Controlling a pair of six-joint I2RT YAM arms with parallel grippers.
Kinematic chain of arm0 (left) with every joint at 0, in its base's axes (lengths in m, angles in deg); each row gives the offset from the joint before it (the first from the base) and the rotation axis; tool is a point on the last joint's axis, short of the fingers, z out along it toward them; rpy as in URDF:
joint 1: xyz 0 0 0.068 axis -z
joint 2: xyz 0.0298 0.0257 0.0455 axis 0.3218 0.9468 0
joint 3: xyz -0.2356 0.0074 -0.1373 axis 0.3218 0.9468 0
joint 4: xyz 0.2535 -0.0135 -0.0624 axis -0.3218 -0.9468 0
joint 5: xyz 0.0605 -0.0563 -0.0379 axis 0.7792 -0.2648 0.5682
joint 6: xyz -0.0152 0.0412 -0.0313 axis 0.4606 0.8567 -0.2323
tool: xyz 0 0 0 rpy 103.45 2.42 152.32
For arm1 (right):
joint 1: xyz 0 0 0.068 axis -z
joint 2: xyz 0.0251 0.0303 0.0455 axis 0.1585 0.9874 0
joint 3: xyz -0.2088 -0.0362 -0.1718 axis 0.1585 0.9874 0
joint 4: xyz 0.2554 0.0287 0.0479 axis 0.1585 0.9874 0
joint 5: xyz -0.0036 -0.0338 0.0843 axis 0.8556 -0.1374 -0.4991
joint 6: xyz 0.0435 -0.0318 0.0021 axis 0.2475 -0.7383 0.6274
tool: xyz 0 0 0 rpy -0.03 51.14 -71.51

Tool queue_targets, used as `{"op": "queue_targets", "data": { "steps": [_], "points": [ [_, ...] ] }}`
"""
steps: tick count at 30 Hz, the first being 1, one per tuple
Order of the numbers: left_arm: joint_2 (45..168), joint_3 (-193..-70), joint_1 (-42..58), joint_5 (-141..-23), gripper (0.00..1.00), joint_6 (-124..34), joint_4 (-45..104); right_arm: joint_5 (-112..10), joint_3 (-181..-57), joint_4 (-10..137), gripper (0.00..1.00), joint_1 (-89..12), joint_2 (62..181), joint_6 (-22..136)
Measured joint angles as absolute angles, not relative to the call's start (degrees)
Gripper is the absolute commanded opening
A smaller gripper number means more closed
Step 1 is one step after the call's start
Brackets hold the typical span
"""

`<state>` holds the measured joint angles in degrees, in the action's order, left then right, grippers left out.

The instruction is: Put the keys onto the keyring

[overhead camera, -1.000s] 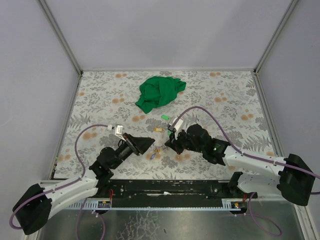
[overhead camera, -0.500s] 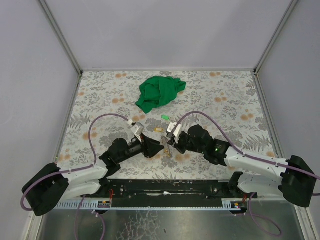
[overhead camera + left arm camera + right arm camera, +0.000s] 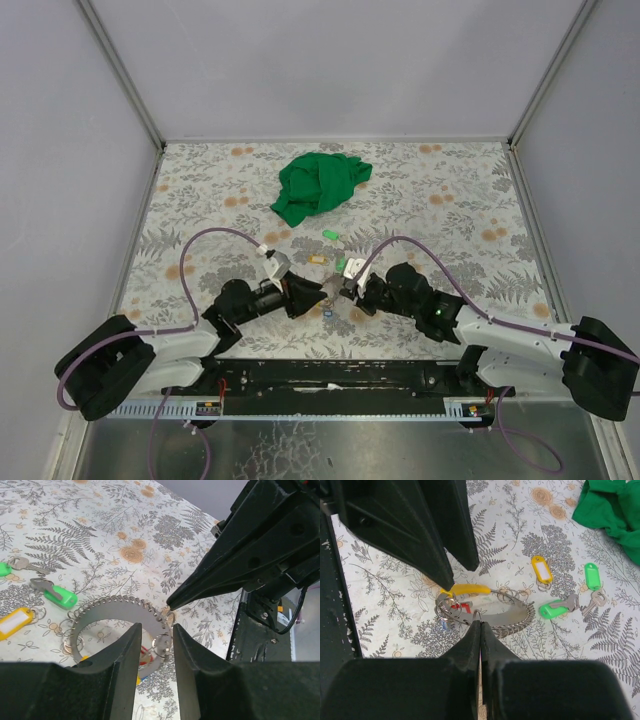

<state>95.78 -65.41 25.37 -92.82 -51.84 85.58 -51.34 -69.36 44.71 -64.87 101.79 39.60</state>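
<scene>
Keyring (image 3: 117,609) is held up above the desk (image 3: 450,190) near the front edge, between both hands. Some tags seem threaded on it, a yellow tag (image 3: 466,589) among them. Other keys (image 3: 552,610) lie loose on the desk below.

Left hand (image 3: 156,630): part-open, fingers astride the ring's near rim, clamping nothing that shows.

Right hand (image 3: 480,625): closed to a point, tip touching the rim, its thin wire likely pinched between.

Judgement: ring light, stiff, springy, slick, and likely to swivel if pushed. Pinch it across the wire. Keys are tiny, so take them by the tag.
</scene>
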Motion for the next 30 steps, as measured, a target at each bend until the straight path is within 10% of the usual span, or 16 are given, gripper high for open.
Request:
{"op": "queue_targets", "data": {
  "steps": [30],
  "points": [
    [110.64,-71.34,19.36,-115.47,0.23,-42.40,91.85,-56.82,-64.68,36.99,0.00,-64.87,98.29,35.49]
  ]
}}
